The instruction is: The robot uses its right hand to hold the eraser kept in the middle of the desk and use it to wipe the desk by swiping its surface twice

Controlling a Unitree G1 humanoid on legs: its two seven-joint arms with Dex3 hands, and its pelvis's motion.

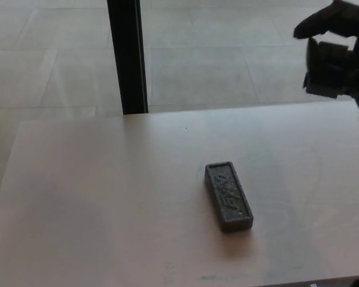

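Head view: right hand (334,57) raised at the upper right, eraser (228,196) untouched mid-desk (96,197).
Fingers apart and empty, the hand hangs well away from the eraser, which lies flat with its long side running roughly front to back. A good grasp likely means coming down over the middle and pinching across the narrow sides before swiping.
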